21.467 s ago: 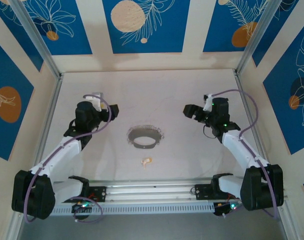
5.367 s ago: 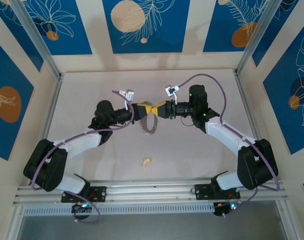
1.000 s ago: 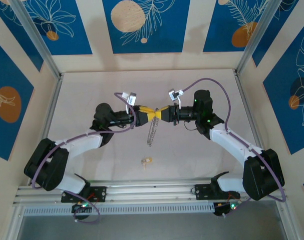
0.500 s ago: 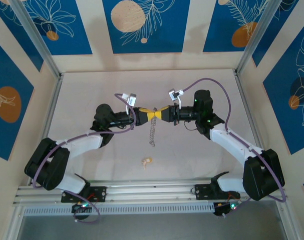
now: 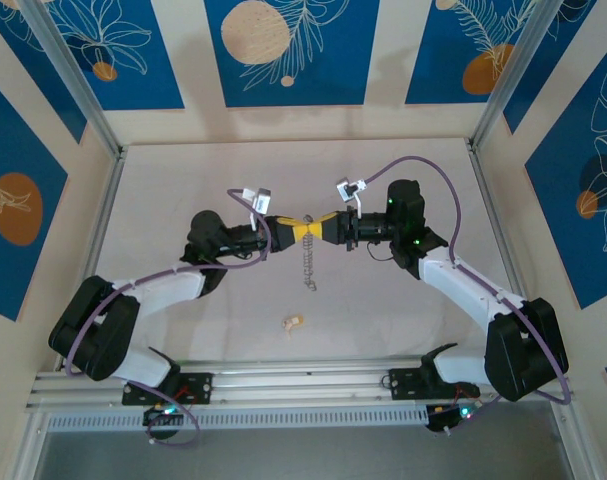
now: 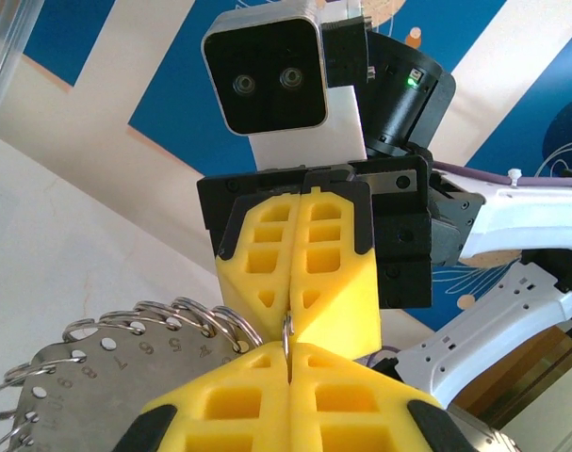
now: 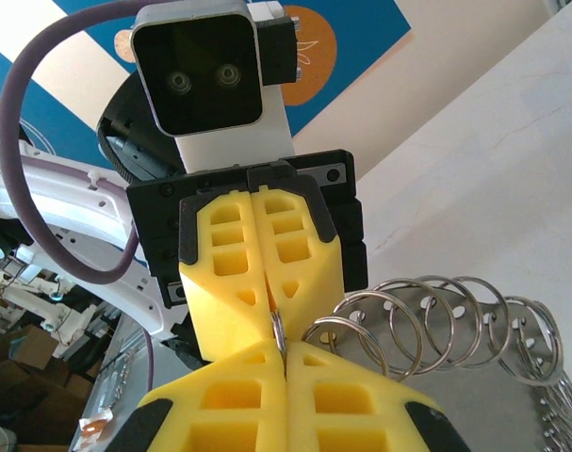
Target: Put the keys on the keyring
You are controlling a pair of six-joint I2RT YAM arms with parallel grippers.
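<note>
Above the pale table [image 5: 183, 180], the left tool [image 5: 297, 231] and right tool [image 5: 320, 229] meet tip to tip, each clamped on the keyring [image 5: 308, 262], which dangles below them. Nearer the front edge, the key [image 5: 293, 322] lies apart.

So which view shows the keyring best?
Right wrist: the keyring is close up, with the loops along its edge sharp and separate. Left wrist shows the keyring as a numbered plate, cropped by the frame. Top external sees it edge-on, a thin dangling strip.
</note>
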